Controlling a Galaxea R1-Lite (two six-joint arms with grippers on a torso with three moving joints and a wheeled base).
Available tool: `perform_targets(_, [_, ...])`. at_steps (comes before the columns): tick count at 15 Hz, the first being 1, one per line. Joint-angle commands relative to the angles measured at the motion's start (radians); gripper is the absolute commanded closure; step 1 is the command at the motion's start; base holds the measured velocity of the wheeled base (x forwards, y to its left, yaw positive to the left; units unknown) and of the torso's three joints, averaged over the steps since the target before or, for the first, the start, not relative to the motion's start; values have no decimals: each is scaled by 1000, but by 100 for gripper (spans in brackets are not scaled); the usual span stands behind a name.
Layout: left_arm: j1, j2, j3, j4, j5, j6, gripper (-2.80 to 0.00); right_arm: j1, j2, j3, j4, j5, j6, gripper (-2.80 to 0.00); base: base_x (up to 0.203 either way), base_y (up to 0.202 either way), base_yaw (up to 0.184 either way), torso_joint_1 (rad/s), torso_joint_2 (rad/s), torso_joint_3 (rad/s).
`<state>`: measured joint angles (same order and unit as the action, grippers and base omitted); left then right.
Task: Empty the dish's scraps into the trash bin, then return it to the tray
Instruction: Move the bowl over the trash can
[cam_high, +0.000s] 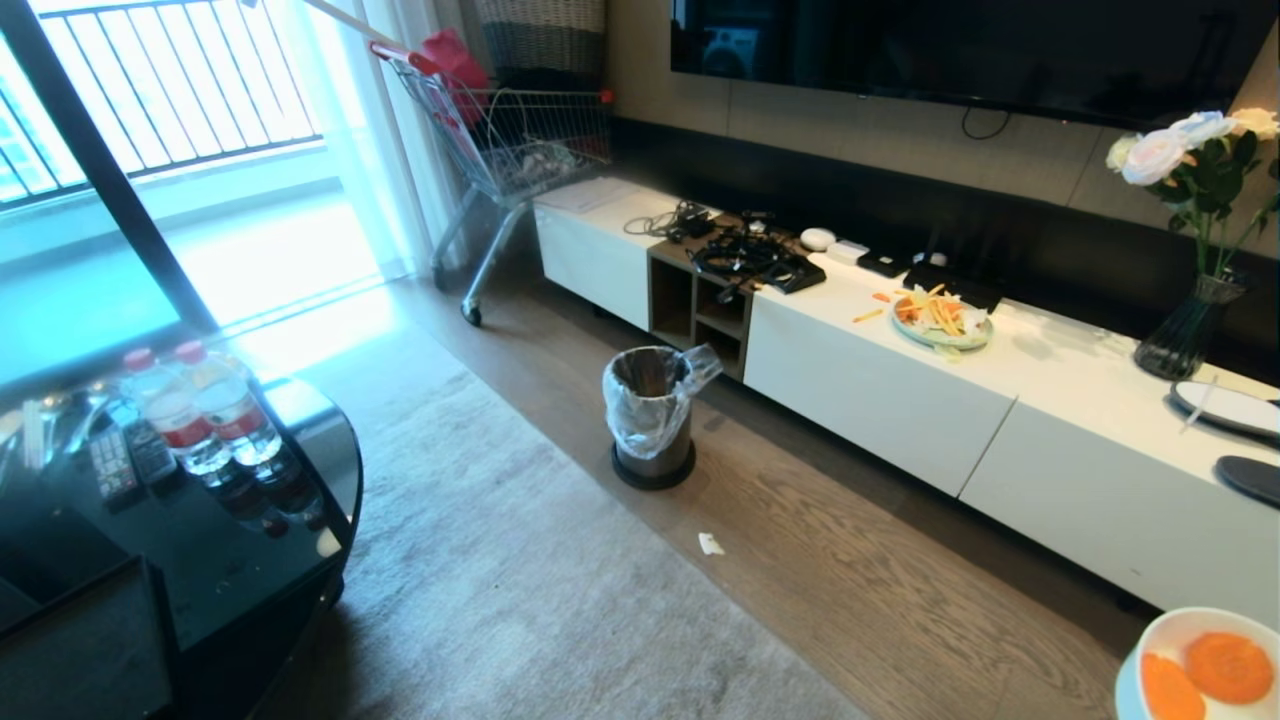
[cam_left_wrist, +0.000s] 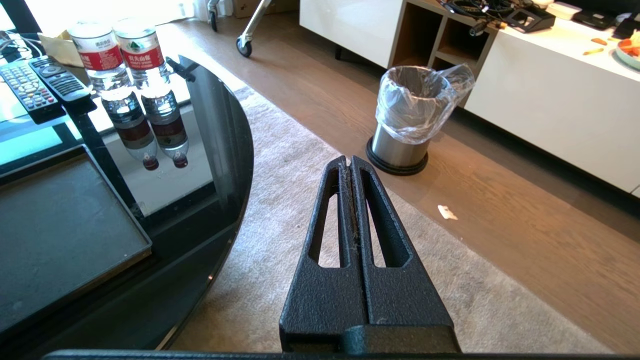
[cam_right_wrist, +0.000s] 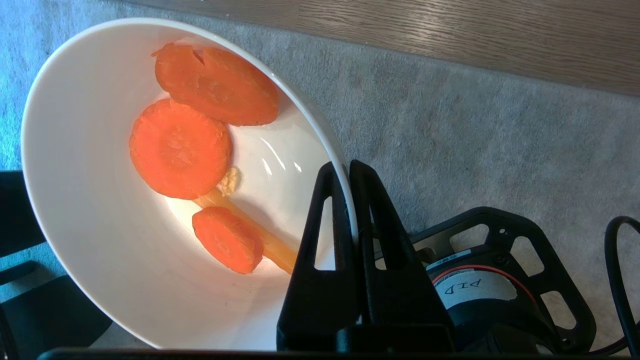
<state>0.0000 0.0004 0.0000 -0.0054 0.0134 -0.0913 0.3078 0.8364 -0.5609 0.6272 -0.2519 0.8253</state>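
My right gripper (cam_right_wrist: 344, 167) is shut on the rim of the dish (cam_right_wrist: 90, 225), a white glossy bowl held over the grey rug. Three orange carrot slices, the scraps (cam_right_wrist: 180, 149), lie inside it with a pale strip. In the head view the dish (cam_high: 1165, 640) shows at the bottom right corner, scraps (cam_high: 1228, 667) in it. The trash bin (cam_high: 651, 416), shiny metal with a clear bag liner, stands on the wooden floor ahead; the left wrist view also shows the trash bin (cam_left_wrist: 407, 122). The black tray (cam_left_wrist: 55, 225) lies on the round table. My left gripper (cam_left_wrist: 348, 160) hangs shut and parked above the rug.
A round glossy black table (cam_high: 300, 470) at the left carries two water bottles (cam_high: 200, 410) and remote controls (cam_left_wrist: 37, 87). A long white TV cabinet (cam_high: 900, 390) bears a pale-blue plate of vegetable strips (cam_high: 940, 318) and a vase (cam_high: 1190, 325). A shopping cart (cam_high: 500, 150) stands behind; a white paper scrap (cam_high: 710, 543) lies on the floor.
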Motion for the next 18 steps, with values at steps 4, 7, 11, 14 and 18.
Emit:
perform_targets(4, [0,0,0,-1,0,-1,0,8,1,1,-1,0,5,0,0,0,0,0,0,0])
perform_targets(7, [0,0,0,-1,0,-1,0,13,1,2,-3,0,5,0,0,0,0,0,0,0])
perform_targets(11, [0,0,0,-1,0,1,0,17,3,4,-4,0,6,0,0,0,0,0,0,0])
perform_targets(14, [0,0,0,-1,0,1,0,21,1,9,-4,0,5,0,0,0,0,0,0,0])
perform_targets(18, [0,0,0,-1,0,2,0,22,1,9,-4,0,6,0,168,0,3,8,-2,-2])
